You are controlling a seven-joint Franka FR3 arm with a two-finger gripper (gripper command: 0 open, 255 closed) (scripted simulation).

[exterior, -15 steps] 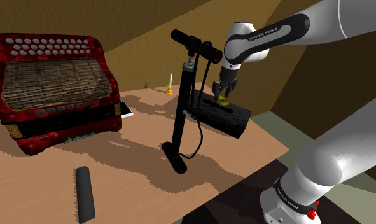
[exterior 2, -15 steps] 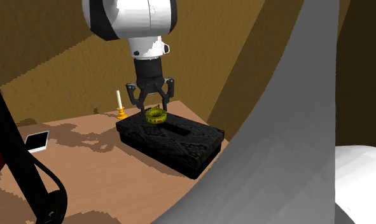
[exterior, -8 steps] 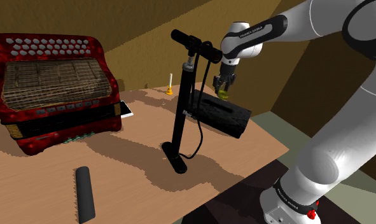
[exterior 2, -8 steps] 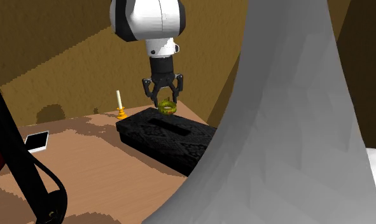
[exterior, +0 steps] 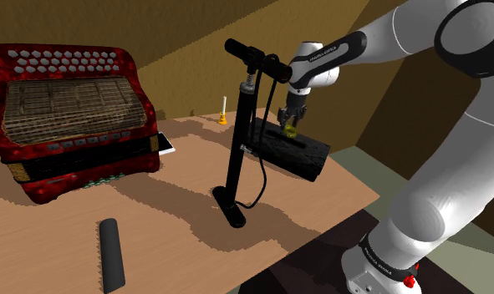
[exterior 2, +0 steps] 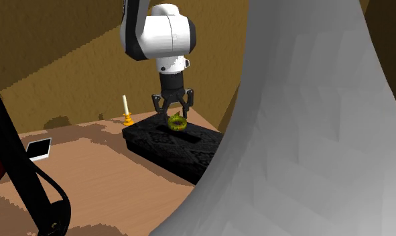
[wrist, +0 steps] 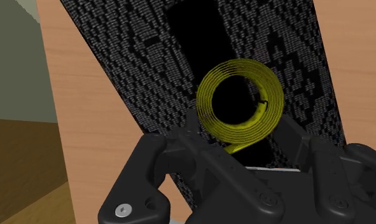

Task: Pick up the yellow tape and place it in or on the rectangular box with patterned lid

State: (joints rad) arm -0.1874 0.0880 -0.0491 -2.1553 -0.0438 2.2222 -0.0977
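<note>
The gripper (exterior 2: pixel 175 116) clasps the yellow tape (exterior 2: pixel 177 122) over the patterned black box (exterior 2: pixel 183 151).

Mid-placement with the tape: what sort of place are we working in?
Probably a hobby or storage room in a house: the wooden table holds a red accordion, a black floor pump and a small candle.

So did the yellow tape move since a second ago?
Yes. In the second exterior view the yellow tape has shifted rightward along the black box, farther from the candle.
</note>
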